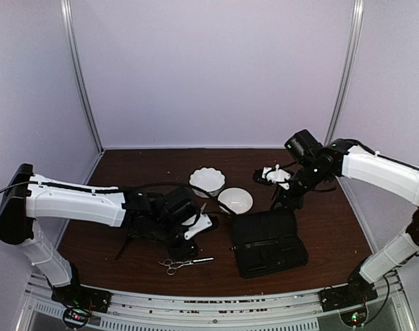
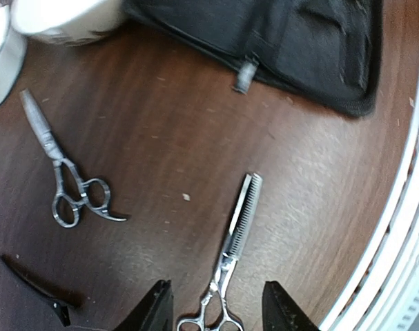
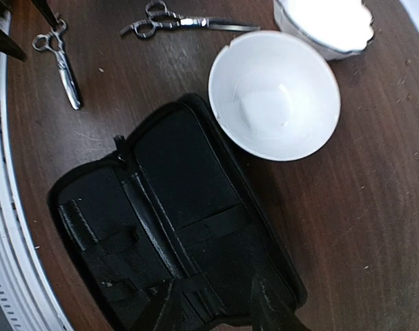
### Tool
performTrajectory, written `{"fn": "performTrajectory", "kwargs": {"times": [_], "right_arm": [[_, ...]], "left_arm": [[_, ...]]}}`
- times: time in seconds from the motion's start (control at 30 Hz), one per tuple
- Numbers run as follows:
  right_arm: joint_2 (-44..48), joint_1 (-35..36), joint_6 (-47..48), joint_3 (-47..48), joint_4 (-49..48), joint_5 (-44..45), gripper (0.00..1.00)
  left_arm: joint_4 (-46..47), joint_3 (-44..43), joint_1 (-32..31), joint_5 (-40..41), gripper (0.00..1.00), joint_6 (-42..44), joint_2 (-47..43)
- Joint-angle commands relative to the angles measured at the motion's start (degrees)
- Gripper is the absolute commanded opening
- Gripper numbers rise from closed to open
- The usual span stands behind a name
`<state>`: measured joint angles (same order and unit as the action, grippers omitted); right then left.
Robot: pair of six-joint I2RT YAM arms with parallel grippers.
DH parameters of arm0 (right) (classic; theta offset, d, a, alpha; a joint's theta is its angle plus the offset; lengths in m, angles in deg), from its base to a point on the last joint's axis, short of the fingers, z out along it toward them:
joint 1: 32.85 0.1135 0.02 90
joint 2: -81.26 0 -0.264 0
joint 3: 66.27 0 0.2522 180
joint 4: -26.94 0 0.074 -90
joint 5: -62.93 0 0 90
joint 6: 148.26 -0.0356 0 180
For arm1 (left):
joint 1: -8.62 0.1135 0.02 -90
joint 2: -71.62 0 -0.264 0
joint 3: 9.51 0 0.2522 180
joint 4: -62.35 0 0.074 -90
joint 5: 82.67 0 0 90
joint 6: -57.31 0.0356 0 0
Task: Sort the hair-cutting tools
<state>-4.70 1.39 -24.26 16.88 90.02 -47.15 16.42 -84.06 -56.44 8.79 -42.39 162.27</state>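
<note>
Toothed thinning scissors point(image 2: 238, 241) lie on the brown table near its front edge, rings between my left gripper's point(image 2: 212, 312) open fingers, which hover just above them. They also show in the top view point(image 1: 186, 263) and in the right wrist view point(image 3: 61, 65). Plain silver scissors point(image 2: 65, 176) lie to the left, near the bowls, and show in the right wrist view point(image 3: 188, 23). One thin black clip point(image 2: 33, 289) lies at the lower left; the other clip is not visible. My right gripper point(image 3: 216, 312) is open and empty above the open black case point(image 3: 168, 227).
A round white bowl point(image 3: 275, 93) and a scalloped white bowl point(image 3: 326, 24) stand behind the case point(image 1: 268, 243). In the top view the bowls sit mid-table point(image 1: 235, 201) point(image 1: 207, 181). The table's front rail point(image 2: 402, 227) runs close to the thinning scissors.
</note>
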Motion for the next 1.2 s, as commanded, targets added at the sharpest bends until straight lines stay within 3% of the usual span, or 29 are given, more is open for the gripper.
{"fn": "performTrajectory", "kwargs": {"times": [0.0,0.3,0.7,0.93,1.17], "right_arm": [[8.9,-2.5,-0.2,-1.3,1.1,-7.9,0.37],[17.0,-10.5,-7.3,-12.1,-9.6,-21.4,0.43],[18.7,-11.3,-6.9,-15.8,-11.8,-22.9,0.45],[17.8,-12.9,-7.9,-12.8,-7.4,-23.4,0.46],[16.0,-12.9,-7.6,-8.3,4.2,-17.4,0.49]], "left_arm": [[-9.4,-3.8,-1.4,-2.4,0.46,6.6,5.5],[-14.2,-6.5,-2.4,5.3,0.44,13.5,11.4],[-14.6,-12.0,-2.4,1.6,0.31,13.1,19.4],[-17.2,-11.6,-2.3,2.4,0.34,11.3,20.5],[-18.6,-9.4,-1.8,3.4,0.14,10.3,20.6]]}}
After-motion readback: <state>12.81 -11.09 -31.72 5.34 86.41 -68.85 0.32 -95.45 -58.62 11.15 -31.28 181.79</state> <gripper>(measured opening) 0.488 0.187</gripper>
